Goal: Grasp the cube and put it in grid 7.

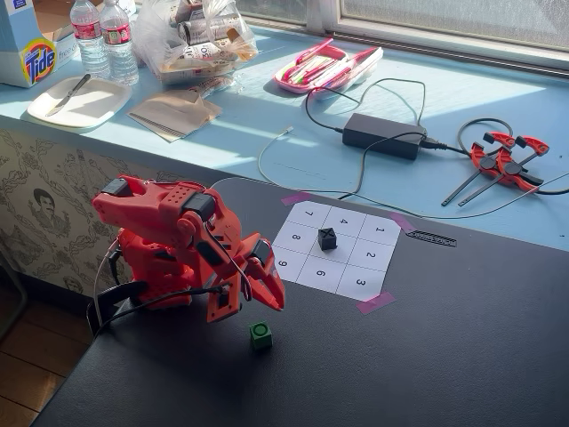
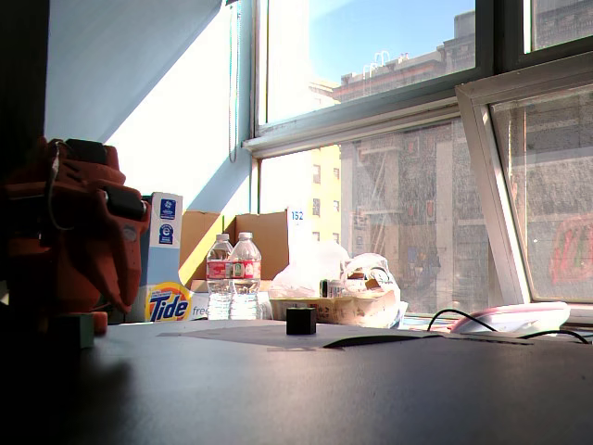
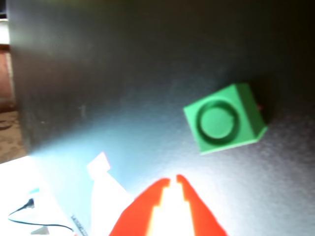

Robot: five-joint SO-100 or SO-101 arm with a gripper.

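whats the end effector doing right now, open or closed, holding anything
End effector: closed, tips nearly touching, holding nothing. The green cube sits on the black table, apart from it.

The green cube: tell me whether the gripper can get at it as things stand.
Probably yes. The green cube sits alone on the bare black table, off the paper grid, with nothing beside it. The gripper hangs just above and beside it, nearly shut, so it would have to open first.
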